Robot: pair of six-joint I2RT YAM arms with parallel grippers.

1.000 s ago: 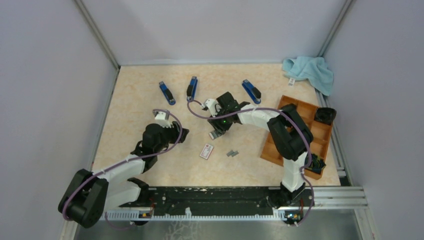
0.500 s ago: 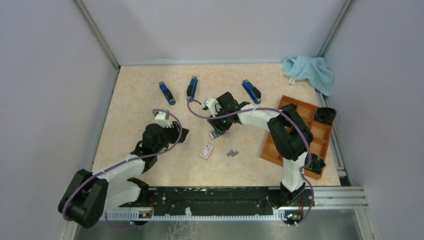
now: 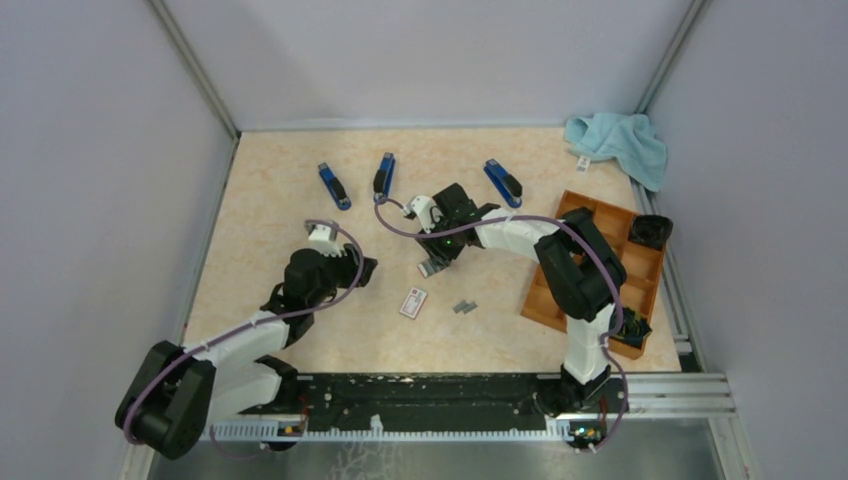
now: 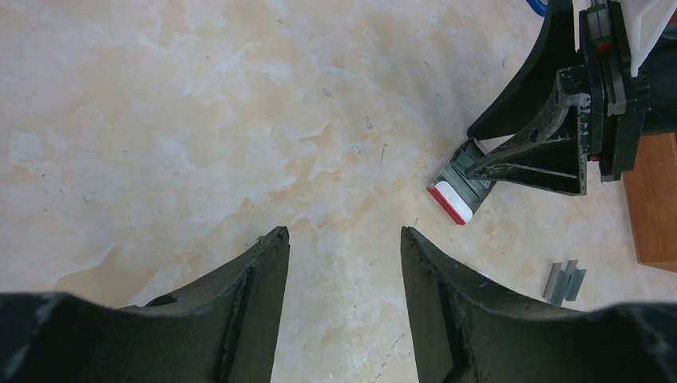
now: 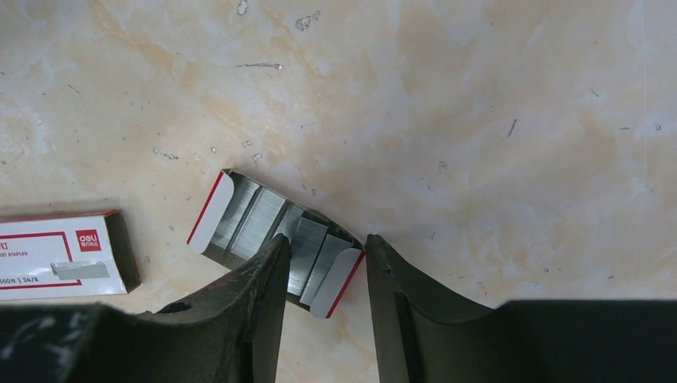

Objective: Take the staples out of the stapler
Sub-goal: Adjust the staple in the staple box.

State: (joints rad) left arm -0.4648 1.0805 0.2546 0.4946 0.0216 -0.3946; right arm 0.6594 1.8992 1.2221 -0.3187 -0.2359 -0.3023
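a small cluster of loose staples point(image 3: 465, 307) lies on the beige tabletop point(image 3: 280, 200), just right of the white deli staple box point(image 3: 413, 302) and not touching it. more staple strips point(image 5: 255, 219) sit side by side in an open cardboard tray point(image 5: 211, 207) with red-edged end flaps, just beyond the box toward the back wall. the right gripper point(image 5: 323, 239) is at the tray's end farthest from the box, its fingers set narrow, one over the strips and one just outside the flap; whether they pinch anything cannot be told. the left gripper point(image 4: 343, 239) hangs to the left of the box, fingers moderately apart with only bare tabletop between them. well beyond the box lie three blue staplers apart from one another: a left stapler point(image 3: 334, 186), a middle stapler point(image 3: 384, 176) and a right stapler point(image 3: 504, 183). an orange wooden organiser point(image 3: 600, 270) stands well to the right of the box, and a crumpled teal cloth point(image 3: 620, 143) rests in the corner far beyond it.
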